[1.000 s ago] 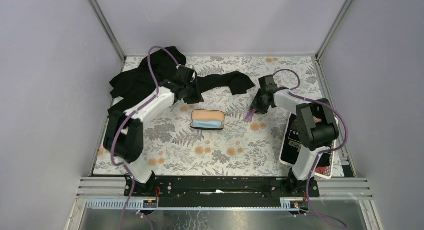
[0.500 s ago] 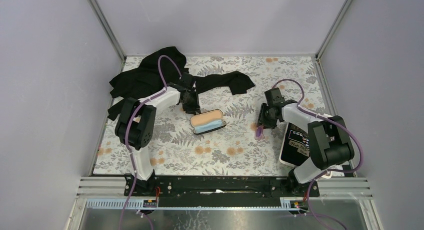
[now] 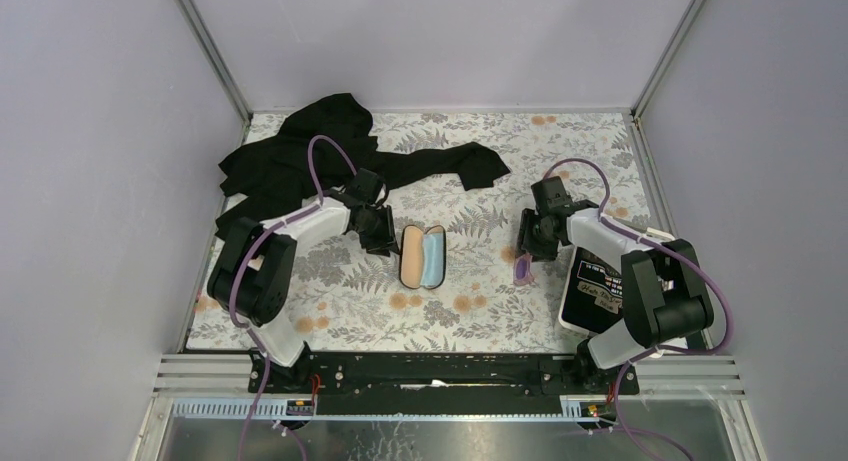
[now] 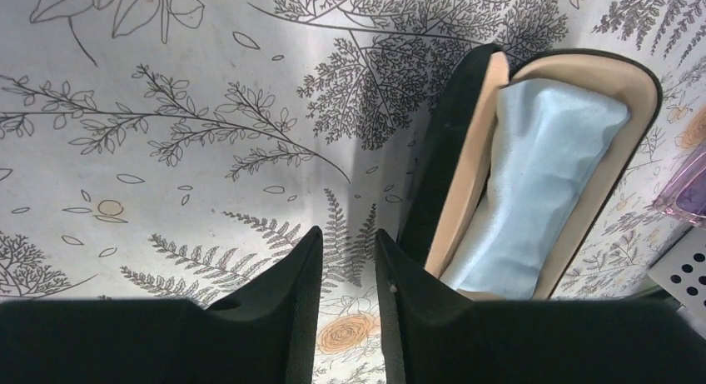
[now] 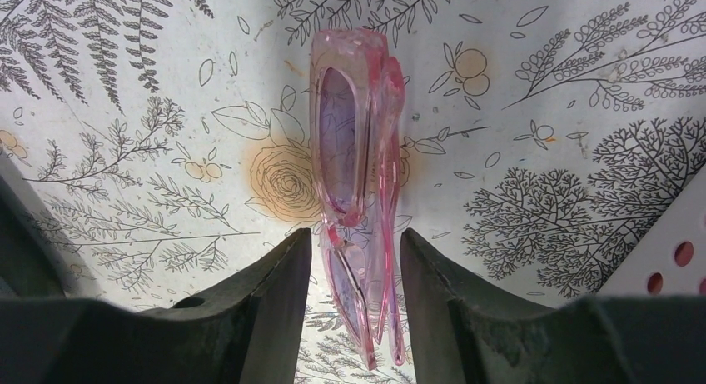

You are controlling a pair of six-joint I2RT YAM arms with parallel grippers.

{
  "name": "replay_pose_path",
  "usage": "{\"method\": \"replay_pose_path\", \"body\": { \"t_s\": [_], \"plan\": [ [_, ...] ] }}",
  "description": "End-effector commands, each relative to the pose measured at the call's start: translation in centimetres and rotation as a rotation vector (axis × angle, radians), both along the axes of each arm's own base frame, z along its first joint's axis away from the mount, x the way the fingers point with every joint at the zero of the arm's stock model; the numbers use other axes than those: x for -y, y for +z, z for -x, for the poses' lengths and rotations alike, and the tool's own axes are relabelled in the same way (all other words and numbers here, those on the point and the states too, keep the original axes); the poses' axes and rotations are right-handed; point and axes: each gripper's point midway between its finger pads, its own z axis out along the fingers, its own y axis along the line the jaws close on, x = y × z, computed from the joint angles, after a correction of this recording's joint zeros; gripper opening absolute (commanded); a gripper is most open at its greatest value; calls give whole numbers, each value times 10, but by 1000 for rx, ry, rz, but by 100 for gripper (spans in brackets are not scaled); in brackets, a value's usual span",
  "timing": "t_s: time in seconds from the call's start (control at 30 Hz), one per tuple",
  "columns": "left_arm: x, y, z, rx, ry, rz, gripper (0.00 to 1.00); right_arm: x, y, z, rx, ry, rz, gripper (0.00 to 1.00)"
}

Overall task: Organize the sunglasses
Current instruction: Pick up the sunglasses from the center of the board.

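R claw [image 5: 355,238]: jaws part-open, one pad each side of folded sunglasses [image 5: 354,134], aimed down at desk [image 5: 125,109]. Pads v. close to the pink frame; cannot tell if pinching or loose. Glasses edge-on, pink-purple lenses, slim arms folded in; right of centre in top view, well apart from case. L claw [image 4: 348,242]: narrow gap, nothing in it, only floral print showing btwn fingers; low over desk, just beside black outer wall of case [image 4: 441,151]. Case open, tan lining up, light blue cloth [image 4: 541,176] lying inside one half. Black garment [image 3: 290,161] heaped at far left, clear of case. Step, prob.: glasses folded, case open, so transfer stage. Next, likely: firm pinch on frame w/o squeezing lenses, lift, carry left, line up lengthwise w/ case, lay on cloth, then lid shut. L prob. needed to steady case. Risk: slim frame twisting or slipping btwn pads.
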Motion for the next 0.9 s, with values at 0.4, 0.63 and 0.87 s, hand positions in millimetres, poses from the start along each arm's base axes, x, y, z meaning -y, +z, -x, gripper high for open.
{"method": "replay_pose_path", "body": {
  "t_s": [0.4, 0.63, 0.87],
  "plan": [
    [-2, 19, -5, 86, -10, -3, 34, -5, -4, -9, 11, 7, -3, 50],
    [-4, 22, -1, 97, -15, -5, 34, -7, -15, -10, 8, -34, -24, 43],
    [-5, 20, 1, 95, -20, -5, 35, -3, -21, -12, 5, -60, 1, 48]
  ]
}}
